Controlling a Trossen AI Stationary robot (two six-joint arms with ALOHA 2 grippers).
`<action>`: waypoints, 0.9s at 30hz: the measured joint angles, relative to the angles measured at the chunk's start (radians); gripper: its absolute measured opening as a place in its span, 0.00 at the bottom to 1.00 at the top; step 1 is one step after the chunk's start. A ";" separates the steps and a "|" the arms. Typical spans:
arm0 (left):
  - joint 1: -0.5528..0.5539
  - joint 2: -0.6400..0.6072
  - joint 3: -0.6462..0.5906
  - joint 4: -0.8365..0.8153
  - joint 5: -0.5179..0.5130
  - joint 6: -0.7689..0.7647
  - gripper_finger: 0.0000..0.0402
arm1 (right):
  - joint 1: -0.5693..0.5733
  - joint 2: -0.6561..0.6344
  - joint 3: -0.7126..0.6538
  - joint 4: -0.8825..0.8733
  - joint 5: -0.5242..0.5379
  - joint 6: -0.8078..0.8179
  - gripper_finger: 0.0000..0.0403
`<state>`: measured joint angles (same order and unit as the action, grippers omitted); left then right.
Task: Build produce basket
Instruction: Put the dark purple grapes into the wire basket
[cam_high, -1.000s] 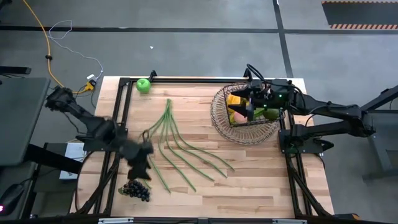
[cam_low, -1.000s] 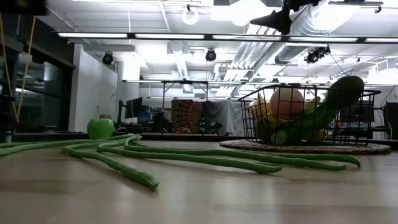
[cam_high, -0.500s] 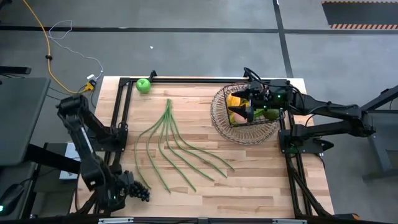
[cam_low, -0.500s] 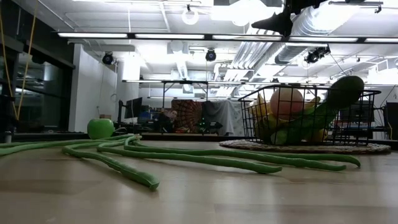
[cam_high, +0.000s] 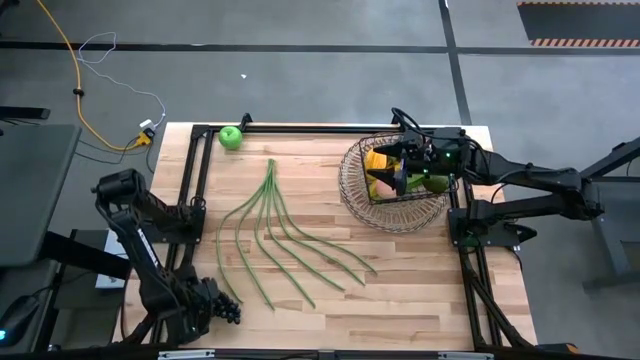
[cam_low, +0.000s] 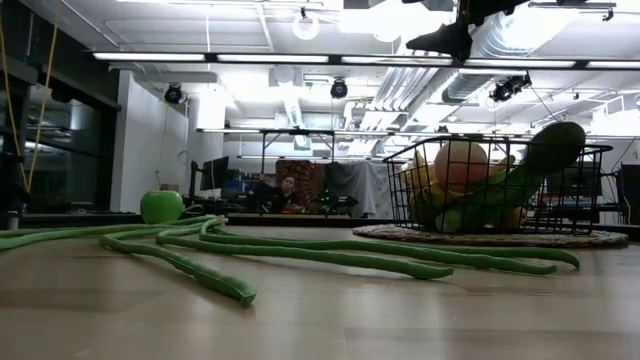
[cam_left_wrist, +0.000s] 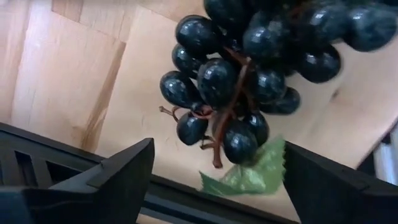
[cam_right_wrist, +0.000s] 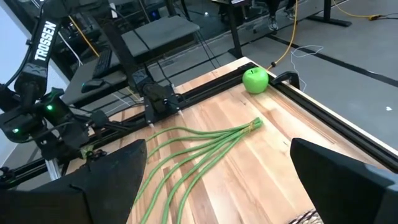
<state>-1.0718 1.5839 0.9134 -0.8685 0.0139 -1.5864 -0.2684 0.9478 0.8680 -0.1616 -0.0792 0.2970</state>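
At the near left corner of the tabletop (cam_high: 420, 280), the left gripper (cam_high: 205, 308) hovers just over the dark grapes (cam_left_wrist: 249, 74), its fingers spread wide on either side of the bunch, not touching it. The long green beans (cam_high: 275, 235) fan across the middle of the boards. Farther back on the right, the wire basket (cam_high: 352, 195) holds several pieces of produce, and the right gripper (cam_high: 400, 170) hangs above it with fingers spread, empty. A green apple (cam_high: 231, 137) sits at the far left edge.

grapes (cam_high: 222, 306) left, beans (cam_high: 285, 240) middle, basket (cam_high: 352, 190) right.
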 joint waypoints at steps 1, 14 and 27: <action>0.000 0.006 0.000 0.000 0.000 0.000 0.76 | 0.000 0.000 0.000 0.000 0.000 0.000 0.96; 0.049 0.041 0.000 -0.003 0.002 0.086 0.14 | 0.000 0.000 0.000 0.001 0.000 0.010 0.96; 0.157 -0.070 0.000 -0.003 0.105 0.318 0.02 | 0.000 0.000 0.000 0.001 0.001 0.018 0.96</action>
<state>-0.9149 1.5139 0.9134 -0.8719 0.1191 -1.2683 -0.2680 0.9482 0.8680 -0.1608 -0.0785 0.3154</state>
